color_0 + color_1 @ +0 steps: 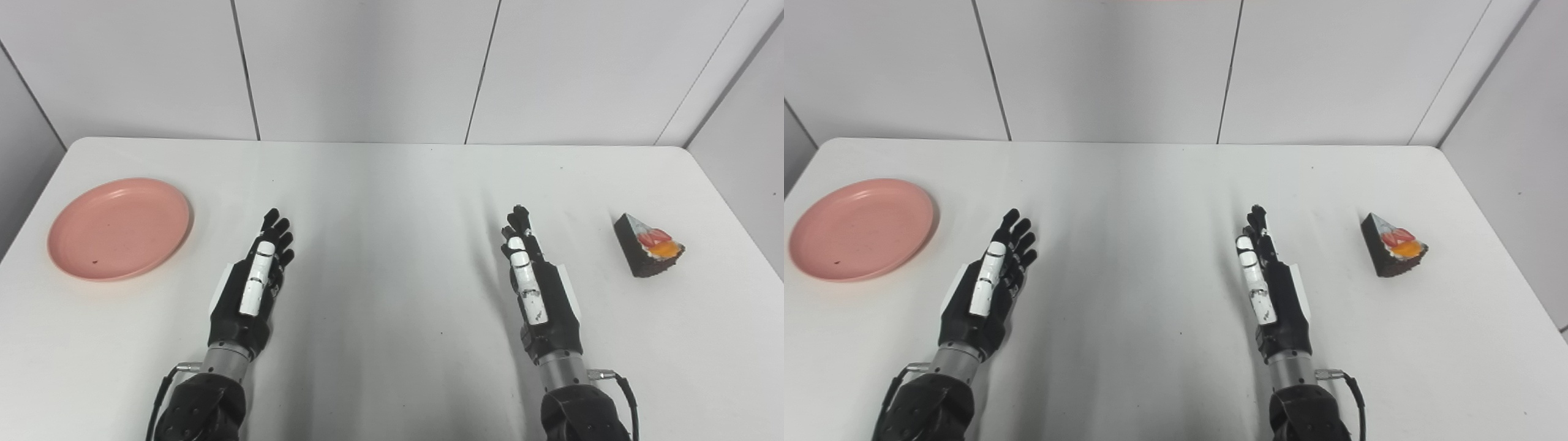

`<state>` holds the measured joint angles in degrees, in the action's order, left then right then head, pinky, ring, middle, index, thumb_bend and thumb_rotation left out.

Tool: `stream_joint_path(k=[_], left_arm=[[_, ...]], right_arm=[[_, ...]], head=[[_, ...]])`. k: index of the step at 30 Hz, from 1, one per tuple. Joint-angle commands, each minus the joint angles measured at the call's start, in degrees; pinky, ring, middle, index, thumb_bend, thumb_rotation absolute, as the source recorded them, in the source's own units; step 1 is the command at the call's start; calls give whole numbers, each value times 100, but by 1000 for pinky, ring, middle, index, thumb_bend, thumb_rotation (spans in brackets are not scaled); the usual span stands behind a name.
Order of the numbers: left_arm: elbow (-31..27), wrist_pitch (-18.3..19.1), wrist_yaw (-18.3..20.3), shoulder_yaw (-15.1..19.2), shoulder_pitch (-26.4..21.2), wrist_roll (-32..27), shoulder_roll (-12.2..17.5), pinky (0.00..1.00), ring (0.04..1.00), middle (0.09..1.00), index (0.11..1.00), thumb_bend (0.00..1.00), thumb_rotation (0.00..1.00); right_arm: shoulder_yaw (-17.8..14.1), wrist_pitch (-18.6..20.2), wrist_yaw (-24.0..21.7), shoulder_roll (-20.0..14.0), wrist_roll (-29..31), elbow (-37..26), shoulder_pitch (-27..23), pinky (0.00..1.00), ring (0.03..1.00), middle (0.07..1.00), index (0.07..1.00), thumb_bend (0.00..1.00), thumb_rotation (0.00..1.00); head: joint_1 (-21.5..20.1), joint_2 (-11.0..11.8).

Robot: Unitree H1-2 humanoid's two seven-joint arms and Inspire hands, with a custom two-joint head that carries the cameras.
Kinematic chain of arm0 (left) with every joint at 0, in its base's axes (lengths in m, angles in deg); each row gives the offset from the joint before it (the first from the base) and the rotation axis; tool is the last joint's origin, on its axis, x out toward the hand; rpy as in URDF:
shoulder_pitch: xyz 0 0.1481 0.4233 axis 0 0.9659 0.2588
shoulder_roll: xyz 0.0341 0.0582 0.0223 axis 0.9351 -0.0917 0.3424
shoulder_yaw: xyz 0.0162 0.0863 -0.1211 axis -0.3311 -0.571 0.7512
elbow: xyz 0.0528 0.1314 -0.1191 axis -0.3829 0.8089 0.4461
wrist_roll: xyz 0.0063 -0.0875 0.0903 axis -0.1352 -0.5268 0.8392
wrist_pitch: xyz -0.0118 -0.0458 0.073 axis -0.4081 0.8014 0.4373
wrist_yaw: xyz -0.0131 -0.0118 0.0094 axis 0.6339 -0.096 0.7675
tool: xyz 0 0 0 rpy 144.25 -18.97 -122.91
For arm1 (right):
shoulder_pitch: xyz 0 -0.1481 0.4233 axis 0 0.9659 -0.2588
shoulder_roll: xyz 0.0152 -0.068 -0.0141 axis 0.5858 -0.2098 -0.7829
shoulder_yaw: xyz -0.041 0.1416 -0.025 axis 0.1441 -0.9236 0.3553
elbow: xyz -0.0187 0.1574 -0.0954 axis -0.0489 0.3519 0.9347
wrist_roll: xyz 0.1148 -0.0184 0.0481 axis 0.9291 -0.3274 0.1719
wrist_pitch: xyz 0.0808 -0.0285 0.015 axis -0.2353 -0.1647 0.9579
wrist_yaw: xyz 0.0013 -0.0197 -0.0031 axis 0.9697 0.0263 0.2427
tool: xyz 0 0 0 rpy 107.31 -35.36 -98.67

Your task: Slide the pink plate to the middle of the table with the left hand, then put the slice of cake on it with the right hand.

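Note:
A pink plate (119, 227) lies flat near the table's left edge, with nothing on it. At the right side stands a wedge of dark cake (647, 246) topped with red and orange fruit. My left hand (253, 282) rests over the table to the right of the plate, clear of it, fingers stretched forward, holding nothing. Left of the cake and a good gap away, my right hand (533, 282) is held edge-on with its fingers straight and empty.
The white table (392, 202) runs back to a grey panelled wall (367, 67). Its rounded corners show at the far left and far right. Between the two hands lies bare tabletop.

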<state>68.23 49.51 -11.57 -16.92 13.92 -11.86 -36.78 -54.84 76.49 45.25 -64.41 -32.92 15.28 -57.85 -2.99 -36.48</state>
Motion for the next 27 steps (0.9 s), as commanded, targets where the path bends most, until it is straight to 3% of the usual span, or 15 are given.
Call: stream_joint_path(k=[1, 12, 21, 27], left_arm=[[-79, -194, 59, -19, -20, -20, -9, 1000, 1000, 1000, 1000, 635, 893], [22, -324, 76, -50, 50, -18, -48, 1000, 1000, 1000, 1000, 645, 856], [128, -422, 114, -112, 48, 44, 27, 1000, 1000, 1000, 1000, 638, 889], [210, -451, 174, -47, 15, -131, 20, 1000, 1000, 1000, 1000, 647, 861]], right_arm=[[41, -113, 3, 20, -46, -123, -51, 1000, 1000, 1000, 1000, 509, 922], [49, -120, -21, -1, -60, -33, -24, 1000, 1000, 1000, 1000, 496, 907], [43, -175, 10, 9, -94, 73, -40, 999, 1000, 1000, 1000, 511, 874], [46, -162, 0, -7, -126, 107, -49, 997, 1000, 1000, 1000, 513, 876]], head=[[8, 8], [9, 217], [16, 275], [52, 308]])
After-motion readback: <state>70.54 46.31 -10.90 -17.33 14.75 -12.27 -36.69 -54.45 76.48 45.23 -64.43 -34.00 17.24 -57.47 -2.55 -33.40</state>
